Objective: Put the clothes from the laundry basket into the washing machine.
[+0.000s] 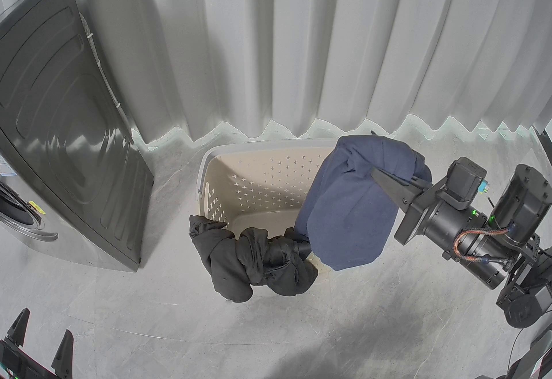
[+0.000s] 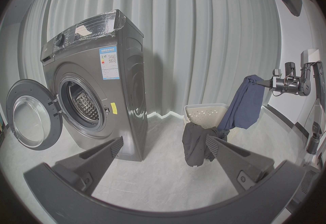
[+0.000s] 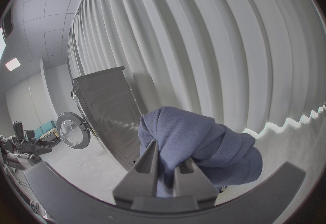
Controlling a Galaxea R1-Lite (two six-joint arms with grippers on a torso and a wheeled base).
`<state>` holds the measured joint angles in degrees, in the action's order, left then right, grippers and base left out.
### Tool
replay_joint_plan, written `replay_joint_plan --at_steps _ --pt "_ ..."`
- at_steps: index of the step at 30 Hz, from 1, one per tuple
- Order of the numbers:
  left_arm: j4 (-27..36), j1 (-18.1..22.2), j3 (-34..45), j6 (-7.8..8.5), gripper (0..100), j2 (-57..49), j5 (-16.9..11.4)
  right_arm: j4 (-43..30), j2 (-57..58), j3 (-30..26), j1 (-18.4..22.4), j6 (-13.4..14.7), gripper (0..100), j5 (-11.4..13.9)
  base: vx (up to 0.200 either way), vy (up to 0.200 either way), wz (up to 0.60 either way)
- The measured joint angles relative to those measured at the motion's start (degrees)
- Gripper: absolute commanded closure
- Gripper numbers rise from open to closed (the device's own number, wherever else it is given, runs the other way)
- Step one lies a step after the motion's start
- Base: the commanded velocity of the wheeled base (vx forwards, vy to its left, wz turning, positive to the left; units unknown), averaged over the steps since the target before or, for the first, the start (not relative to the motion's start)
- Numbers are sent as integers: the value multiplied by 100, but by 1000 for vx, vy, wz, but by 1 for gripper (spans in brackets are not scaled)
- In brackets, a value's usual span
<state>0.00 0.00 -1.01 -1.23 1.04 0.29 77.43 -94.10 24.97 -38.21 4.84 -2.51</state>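
Right gripper (image 1: 376, 172) clenched on a blue garment (image 1: 345, 213). Both fingers pinch a bunched fold near the top of the cloth, and the fingertips are buried in the fabric. In the right wrist view the fingers (image 3: 152, 156) sit close together with the cloth wadded between and over them.

Right arm comes in from the robot's right. The wrist is roughly level and points across toward the left, raised above the laundry basket (image 1: 230, 151). The blue garment hangs from the gripper in a long drape, and its lower part falls over the right side of the basket. In the left wrist view its lower end reaches the basket's rim next to a black garment (image 1: 253, 265).

The black garment is draped over the front rim of the basket, bunched, mostly hanging outside toward the floor (image 1: 172, 328). The basket is beige and perforated, and stands on the floor in front of a white curtain (image 1: 287, 24).

Left gripper (image 1: 45, 328) is low at the robot's left, released, fingers spread wide, holding nothing. It is well apart from the basket and faces toward it and the washing machine.

Washing machine (image 2: 102, 99) is dark grey and stands to the left of the basket, near it. Its round door (image 2: 32, 114) is swung open, showing the drum (image 2: 83, 105). No clothes can be seen inside.
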Motion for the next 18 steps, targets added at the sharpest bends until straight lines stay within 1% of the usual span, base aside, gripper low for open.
replay_joint_plan --at_steps 1,5,10,16,18 --pt "0 0 0 -2 0 0 0 11 52 -6 -29 -9 100 -35 0 0 0" --pt "0 0 0 -2 0 0 2 32 251 -30 -151 -17 100 -61 -200 0 0" --pt "0 0 0 -7 0 0 4 40 417 -102 -245 -28 100 -16 -200 0 0" --pt "0 -2 0 -2 0 0 4 121 488 -122 -278 -28 100 44 0 0 0" --pt "0 0 0 -2 0 0 4 161 499 -124 -305 -28 100 41 0 200 0"
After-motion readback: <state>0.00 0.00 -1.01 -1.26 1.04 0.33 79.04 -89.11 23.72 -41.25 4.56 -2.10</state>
